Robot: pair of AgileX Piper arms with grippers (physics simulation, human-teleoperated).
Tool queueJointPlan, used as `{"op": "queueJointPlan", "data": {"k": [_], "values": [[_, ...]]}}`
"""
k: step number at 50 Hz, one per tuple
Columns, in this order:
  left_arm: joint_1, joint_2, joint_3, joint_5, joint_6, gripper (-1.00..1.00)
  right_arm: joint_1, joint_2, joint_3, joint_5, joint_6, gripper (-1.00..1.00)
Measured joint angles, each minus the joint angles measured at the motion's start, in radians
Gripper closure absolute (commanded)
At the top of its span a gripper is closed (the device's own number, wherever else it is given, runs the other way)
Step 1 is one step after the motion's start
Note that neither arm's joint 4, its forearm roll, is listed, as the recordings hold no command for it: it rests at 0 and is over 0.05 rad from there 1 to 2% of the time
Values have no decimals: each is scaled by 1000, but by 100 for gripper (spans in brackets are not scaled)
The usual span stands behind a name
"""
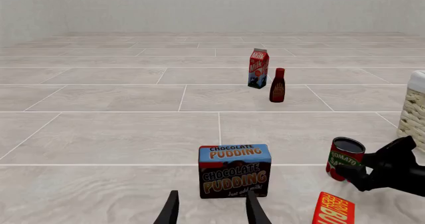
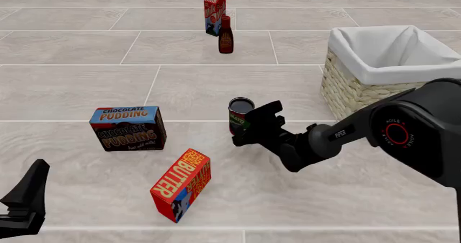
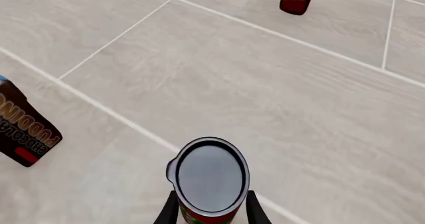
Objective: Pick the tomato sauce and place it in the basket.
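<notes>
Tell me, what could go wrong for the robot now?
The right gripper grips the can low down with thin fingers, so it might tip or slip when lifted. The basket has a tall rim, so a can carried too low could bump it. The left gripper poses no risk.

Chocolate pudding box [image 2: 128, 128] upright; butter box [image 2: 180, 184] tilted nearby; milk carton [image 2: 214, 12], BBQ bottle [image 2: 225, 34] far back.

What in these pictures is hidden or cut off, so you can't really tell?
- Tomato sauce: front view, the right gripper covers its lower label; whether the jaws press it is unclear.
- Basket: front view, its floor is hidden by its walls; left wrist view cuts it at the edge.
- Left gripper: both views cut it off.
- Butter box: left wrist view shows only a corner.
</notes>
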Motion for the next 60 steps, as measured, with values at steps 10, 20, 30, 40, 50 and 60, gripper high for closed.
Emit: {"op": "queueJointPlan", "data": {"k": [10, 20, 30, 40, 50, 60], "values": [[0, 0, 0, 0, 0, -100, 2, 4, -4, 0, -24, 100], [0, 0, 0, 0, 0, -100, 6, 2, -3, 1, -52, 100], [0, 0, 0, 0, 0, -100, 14, -5, 6, 1, -60, 100], [0, 0, 0, 0, 0, -100, 21, -32, 35, -1, -61, 100], [0, 0, 0, 0, 0, -100, 26, -87, 79, -8, -65, 100], [0, 0, 0, 0, 0, -100, 30, -184, 141, -8, -69, 100]]}}
